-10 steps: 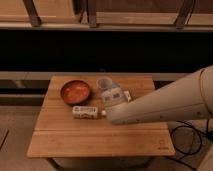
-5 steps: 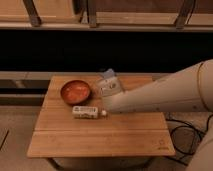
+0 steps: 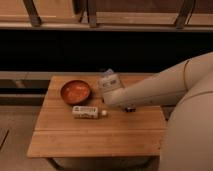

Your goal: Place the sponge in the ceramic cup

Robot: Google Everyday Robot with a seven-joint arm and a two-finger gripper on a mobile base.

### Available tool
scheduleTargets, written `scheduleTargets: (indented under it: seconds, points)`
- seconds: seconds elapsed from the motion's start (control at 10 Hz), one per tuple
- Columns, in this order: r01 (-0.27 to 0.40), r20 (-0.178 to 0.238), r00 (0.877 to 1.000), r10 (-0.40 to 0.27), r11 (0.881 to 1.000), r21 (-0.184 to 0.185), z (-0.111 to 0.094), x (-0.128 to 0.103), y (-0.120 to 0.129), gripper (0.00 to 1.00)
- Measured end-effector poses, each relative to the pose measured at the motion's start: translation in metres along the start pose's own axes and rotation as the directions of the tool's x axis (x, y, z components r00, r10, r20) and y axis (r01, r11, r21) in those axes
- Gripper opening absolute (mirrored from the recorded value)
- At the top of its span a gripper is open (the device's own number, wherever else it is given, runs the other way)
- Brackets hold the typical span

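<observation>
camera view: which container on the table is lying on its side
The white bottle, lying flat in front of the orange-red bowl, which sits upright. The gripper hovers behind the bottle, right of the bowl.

I'm working in dim, warm light with an orange-brown cast over everything. The light falls from above onto the tabletop [image 3: 95, 135], so the wood around the orange bowl [image 3: 75, 91] is the brightest area. Behind the bowl, a broad band lies almost black. Right of the bowl, the arm [image 3: 160, 87] catches a pale sheen along its upper side and drops a small dark shadow beneath. My claw [image 3: 110, 85], closed, sits just right of the bowl, washed pale.
</observation>
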Motion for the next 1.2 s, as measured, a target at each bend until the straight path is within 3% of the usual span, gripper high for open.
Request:
scheduleTargets:
  seconds: [0.7,1.0,1.2]
  points:
    - [-0.001,0.081,0.997,0.009,0.995,-0.101,0.051,-0.017,0.022,0.00]
    - [0.006,0.104,0.995,0.007,0.992,-0.125,0.061,-0.019,0.022,0.01]
    - [0.008,0.119,0.993,0.006,0.992,-0.123,0.059,-0.019,0.017,0.15]
